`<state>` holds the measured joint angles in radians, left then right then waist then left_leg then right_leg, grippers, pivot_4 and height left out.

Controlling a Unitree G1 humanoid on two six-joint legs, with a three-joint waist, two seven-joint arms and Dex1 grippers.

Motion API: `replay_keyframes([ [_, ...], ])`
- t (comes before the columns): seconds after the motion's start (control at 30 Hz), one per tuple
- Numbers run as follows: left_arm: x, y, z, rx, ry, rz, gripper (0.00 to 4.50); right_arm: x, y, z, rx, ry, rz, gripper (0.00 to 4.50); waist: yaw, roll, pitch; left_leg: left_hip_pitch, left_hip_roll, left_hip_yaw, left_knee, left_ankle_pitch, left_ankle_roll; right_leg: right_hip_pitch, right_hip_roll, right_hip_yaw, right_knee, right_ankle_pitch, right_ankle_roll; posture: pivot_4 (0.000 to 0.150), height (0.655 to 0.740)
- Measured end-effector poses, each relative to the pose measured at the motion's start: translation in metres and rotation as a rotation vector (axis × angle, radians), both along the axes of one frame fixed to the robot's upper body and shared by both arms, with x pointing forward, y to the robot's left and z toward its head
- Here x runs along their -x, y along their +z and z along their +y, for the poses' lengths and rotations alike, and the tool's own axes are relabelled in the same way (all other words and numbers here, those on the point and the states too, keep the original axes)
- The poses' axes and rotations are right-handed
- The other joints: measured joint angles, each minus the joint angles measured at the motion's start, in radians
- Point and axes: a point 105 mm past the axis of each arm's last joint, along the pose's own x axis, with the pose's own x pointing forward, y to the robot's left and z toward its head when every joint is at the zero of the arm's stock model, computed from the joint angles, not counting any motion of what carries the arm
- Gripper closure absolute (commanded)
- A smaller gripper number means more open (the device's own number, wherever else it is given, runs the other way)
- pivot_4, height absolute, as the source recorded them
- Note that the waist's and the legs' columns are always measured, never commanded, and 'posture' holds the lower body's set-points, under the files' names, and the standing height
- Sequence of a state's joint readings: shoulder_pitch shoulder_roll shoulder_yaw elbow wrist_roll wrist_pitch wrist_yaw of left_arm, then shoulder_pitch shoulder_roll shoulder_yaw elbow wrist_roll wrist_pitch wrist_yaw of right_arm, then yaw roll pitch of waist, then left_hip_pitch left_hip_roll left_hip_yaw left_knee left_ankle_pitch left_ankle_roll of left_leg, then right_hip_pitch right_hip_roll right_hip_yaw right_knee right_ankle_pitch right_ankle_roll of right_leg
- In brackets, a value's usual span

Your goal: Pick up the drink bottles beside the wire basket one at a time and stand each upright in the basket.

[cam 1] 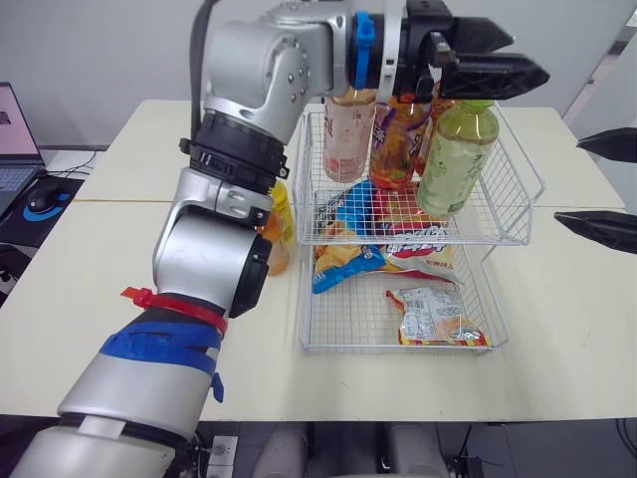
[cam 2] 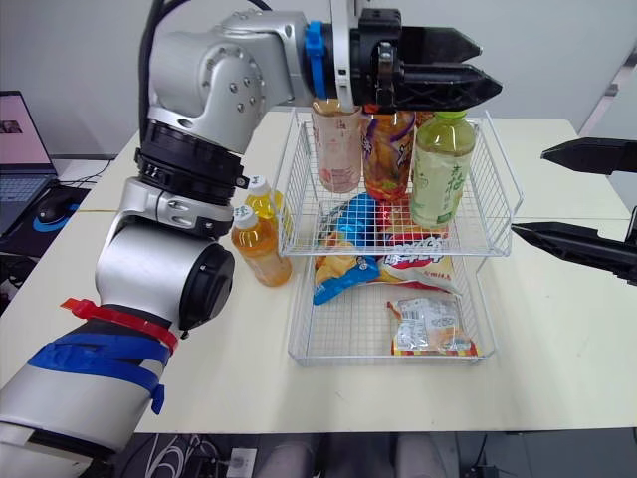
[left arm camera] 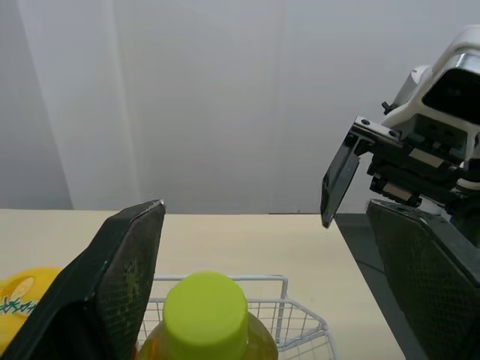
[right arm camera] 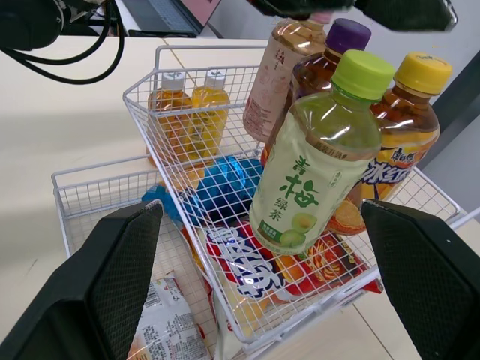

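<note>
Wire basket (cam 2: 478, 231) with four drink bottles (cam 2: 441, 169)

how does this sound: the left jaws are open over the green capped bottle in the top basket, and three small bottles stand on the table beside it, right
Not quite: two small bottles stand on the table beside the basket, not three, as the right eye view shows. The rest holds: the left jaws are open over the green capped bottle in the top basket.
</note>
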<state>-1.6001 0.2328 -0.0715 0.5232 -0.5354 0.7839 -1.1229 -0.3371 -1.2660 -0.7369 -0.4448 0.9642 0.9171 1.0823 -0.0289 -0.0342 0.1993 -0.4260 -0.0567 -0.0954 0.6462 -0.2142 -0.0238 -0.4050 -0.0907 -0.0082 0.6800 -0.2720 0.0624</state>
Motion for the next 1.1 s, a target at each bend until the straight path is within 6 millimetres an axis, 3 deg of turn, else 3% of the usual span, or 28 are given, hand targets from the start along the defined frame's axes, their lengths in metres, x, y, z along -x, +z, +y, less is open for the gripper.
replay_keyframes([
  [0.13,0.022,0.013,0.012,0.014,-0.052,-0.007,0.05,-0.002,0.001,0.002,0.000,0.011,-0.007,0.00,-0.002,0.000,0.000,0.000,0.000,-0.001,0.000,0.000,0.000,0.000,0.000,0.000,0.000,0.000,0.000,0.150,0.7400],
  [0.33,0.037,0.028,0.052,0.043,-0.017,0.001,0.05,-0.003,0.003,0.005,0.003,0.021,-0.026,0.00,-0.003,0.001,0.000,0.001,0.001,-0.003,0.000,0.000,0.000,0.000,0.001,0.001,0.000,0.000,0.000,0.150,0.7400],
  [0.5,0.034,0.024,0.114,0.017,0.179,-0.013,0.05,-0.003,0.004,0.016,0.007,0.075,-0.045,0.00,-0.009,0.002,-0.001,0.002,0.002,-0.003,-0.001,0.000,0.000,0.000,0.002,0.002,0.001,0.000,0.000,0.150,0.7400],
  [0.7,0.014,0.010,0.186,0.003,0.541,-0.073,0.05,-0.006,0.004,0.024,0.003,0.117,-0.077,0.00,-0.002,0.002,-0.001,0.002,0.001,-0.004,0.000,0.000,0.000,0.000,0.001,0.002,0.000,0.000,0.000,0.150,0.7400],
  [0.93,0.007,-0.047,0.271,-0.048,0.898,0.018,0.05,-0.016,0.006,0.017,0.001,0.091,-0.131,0.00,-0.002,0.002,-0.001,0.003,0.002,-0.003,0.000,0.000,0.000,0.000,0.001,0.002,0.001,0.000,-0.001,0.150,0.7400],
  [1.1,0.004,-0.108,0.316,-0.013,1.116,0.079,0.05,-0.017,0.005,0.018,0.000,0.137,-0.106,0.00,0.000,0.003,-0.001,0.004,0.002,-0.003,0.000,0.000,0.000,0.001,0.000,0.003,0.001,0.000,-0.001,0.150,0.7400],
])
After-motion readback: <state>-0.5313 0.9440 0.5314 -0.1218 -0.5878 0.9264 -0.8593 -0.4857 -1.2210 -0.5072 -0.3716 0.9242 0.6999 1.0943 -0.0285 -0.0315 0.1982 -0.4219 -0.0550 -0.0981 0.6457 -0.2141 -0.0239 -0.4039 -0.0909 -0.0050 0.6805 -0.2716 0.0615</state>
